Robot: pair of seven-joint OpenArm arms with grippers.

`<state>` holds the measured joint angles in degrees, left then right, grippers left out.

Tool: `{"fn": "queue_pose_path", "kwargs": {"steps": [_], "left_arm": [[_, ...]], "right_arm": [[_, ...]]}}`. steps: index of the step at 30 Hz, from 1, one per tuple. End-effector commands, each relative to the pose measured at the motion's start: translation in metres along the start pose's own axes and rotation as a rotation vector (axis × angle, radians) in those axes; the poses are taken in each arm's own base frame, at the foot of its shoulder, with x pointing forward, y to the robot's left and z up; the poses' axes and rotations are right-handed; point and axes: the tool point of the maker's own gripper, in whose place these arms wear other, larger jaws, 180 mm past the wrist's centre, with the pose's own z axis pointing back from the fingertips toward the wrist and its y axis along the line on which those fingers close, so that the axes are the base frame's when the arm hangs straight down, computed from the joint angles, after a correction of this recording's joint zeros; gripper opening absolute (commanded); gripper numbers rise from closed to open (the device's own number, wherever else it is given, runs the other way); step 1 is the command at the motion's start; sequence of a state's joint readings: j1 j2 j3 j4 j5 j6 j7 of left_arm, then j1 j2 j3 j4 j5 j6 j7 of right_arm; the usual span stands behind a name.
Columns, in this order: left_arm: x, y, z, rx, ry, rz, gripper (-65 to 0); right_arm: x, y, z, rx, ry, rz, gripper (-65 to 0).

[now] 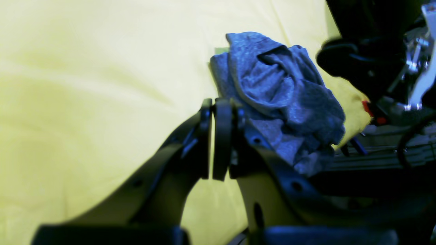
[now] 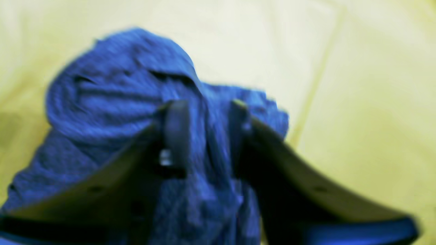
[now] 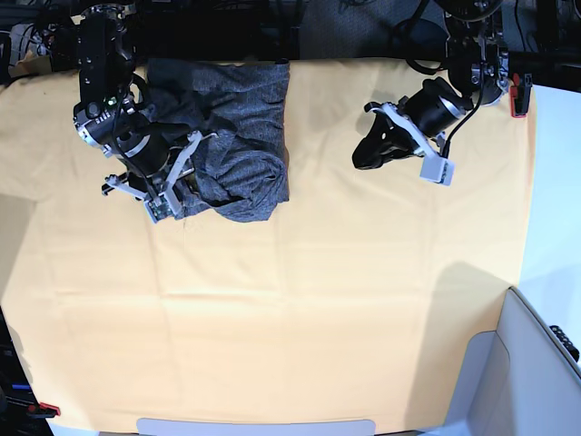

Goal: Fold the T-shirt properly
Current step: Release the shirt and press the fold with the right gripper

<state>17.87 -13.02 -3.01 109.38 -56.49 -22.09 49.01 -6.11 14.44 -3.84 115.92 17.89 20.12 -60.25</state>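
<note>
The T-shirt (image 3: 245,127) is a dark grey crumpled heap at the back left of the yellow-orange cloth (image 3: 318,300). My right gripper (image 3: 172,195) is at the heap's front left edge. The blurred right wrist view shows its fingers (image 2: 177,122) closing on a fold of the T-shirt (image 2: 112,92), with fabric filling the gap of the right gripper (image 2: 206,112). My left gripper (image 3: 368,154) hovers over bare cloth to the right of the shirt. In the left wrist view the left gripper (image 1: 213,136) is shut and empty, and the T-shirt (image 1: 279,95) lies bunched beyond it.
The right arm's black body (image 1: 374,51) shows behind the shirt. A red clamp (image 3: 519,95) holds the cloth's back right corner and another (image 3: 45,409) the front left. A white bin (image 3: 536,363) stands at the front right. Dark frames and cables line the back edge.
</note>
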Motion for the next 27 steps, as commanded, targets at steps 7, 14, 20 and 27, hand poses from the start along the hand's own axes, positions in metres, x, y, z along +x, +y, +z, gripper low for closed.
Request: {"fn": "queue_pose_path", "kwargs": {"steps": [7,14,20,27], "left_arm": [[0.011,-0.005,0.002,-0.022,-0.041,-0.014,-64.6],[0.010,-0.005,0.001,-0.021,-0.037,-0.011,-64.6],[0.009,-0.005,0.000,-0.024,-0.034,-0.010,-64.6],[0.010,-0.004,0.001,-0.019,-0.038,-0.010,-64.6]], "right_arm": [[-0.027,-0.013,0.010,-0.070,0.054,-0.086,-65.0],[-0.043,-0.027,0.015,-0.141,0.094,-0.153,-65.0],[-0.046,-0.014,0.012,-0.116,0.097,-0.191,-65.0],[-0.052,0.070,0.001,0.112,0.143,-0.069,-65.0]]}}
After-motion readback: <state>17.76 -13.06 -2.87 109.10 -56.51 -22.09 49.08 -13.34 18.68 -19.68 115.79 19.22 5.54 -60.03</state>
